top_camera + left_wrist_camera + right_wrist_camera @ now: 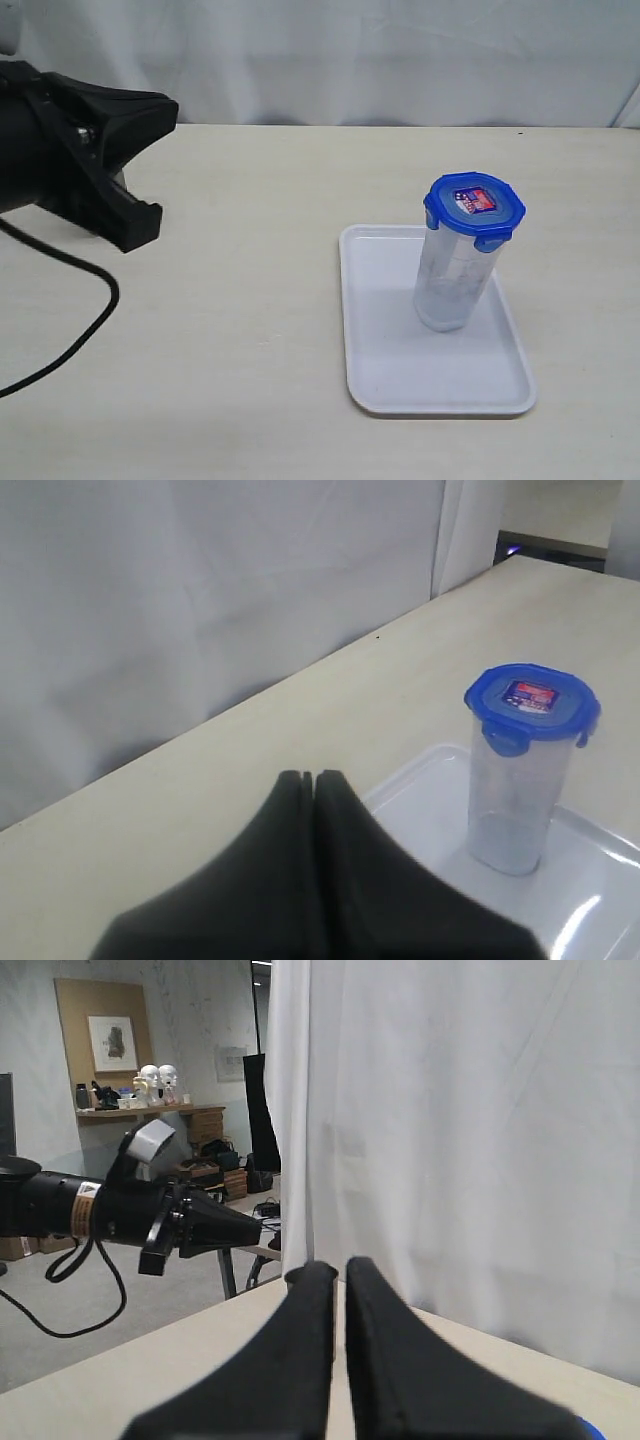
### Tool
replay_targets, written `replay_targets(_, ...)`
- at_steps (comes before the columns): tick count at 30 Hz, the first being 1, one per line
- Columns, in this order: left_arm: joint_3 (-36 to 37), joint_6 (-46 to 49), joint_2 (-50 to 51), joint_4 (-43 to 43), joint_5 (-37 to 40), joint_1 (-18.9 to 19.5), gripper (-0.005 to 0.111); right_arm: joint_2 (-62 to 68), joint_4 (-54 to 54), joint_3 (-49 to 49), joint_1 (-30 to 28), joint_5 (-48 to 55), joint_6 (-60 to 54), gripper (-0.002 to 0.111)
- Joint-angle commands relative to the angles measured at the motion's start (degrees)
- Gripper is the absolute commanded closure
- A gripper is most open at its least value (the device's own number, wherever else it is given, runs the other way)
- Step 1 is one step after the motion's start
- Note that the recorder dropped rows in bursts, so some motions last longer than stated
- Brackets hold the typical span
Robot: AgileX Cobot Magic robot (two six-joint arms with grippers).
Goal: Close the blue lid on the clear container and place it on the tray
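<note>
As judged from the present layout, looks all but finished, with both steps apparently done.

Table [230, 330]: pale and wide, carrying the tray [385, 365] toward the right side of the exterior view, with a black cable [85, 335] trailing across the left edge.

Left gripper [312, 780]: hangs above the table's left part, well apart from the tray, aimed toward the clear container [515, 800]; fingers clenched tight against each other, grasping nothing.

Right gripper [340, 1272]: missing from the exterior view; raised, facing the white curtain [480, 1140]; fingers drawn together with barely a slit between, nothing gripped.

Tray: flat on the table, white, low rim visible all round, bare over the near half.

Clear container: stands upright inside the tray, on the far-right portion, base fully within the rim, touched by neither gripper. Appears empty, though hard to tell through the cloudy wall.

Blue lid [474, 210]: seated squarely on the container's mouth, level, no visible gap.

Flaps [490, 242]: those seen from the front folded down against the rim; the rest hidden or too small to judge, so no confirming a full lock.

Sticker [476, 200]: facing up at the lid's centre.

Left to do, by this reading: nothing beyond perhaps checking the hidden flaps.
</note>
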Motion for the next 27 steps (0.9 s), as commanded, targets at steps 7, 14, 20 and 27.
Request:
replay_targets(7, 3.74, -0.53, -7.19, -0.31, -11.19, -0.51, 0.107, -0.26, -0.28, 0.27, -0.03, 0.12, 0.19, 0.104)
replay_targets(14, 3.74, -0.38, -7.19, -0.43, -13.18, -0.51, 0.107, -0.26, -0.28, 0.27, -0.03, 0.12, 0.19, 0.104)
replay_targets(20, 3.74, -0.4, -7.19, -0.43, -13.38, -0.51, 0.107, -0.26, -0.28, 0.27, -0.03, 0.12, 0.19, 0.104)
replay_targets(27, 3.74, 6.79, -7.08, -23.21, -7.46, -0.51, 0.107, -0.26, -0.28, 0.27, -0.03, 0.12, 0.19, 0.104)
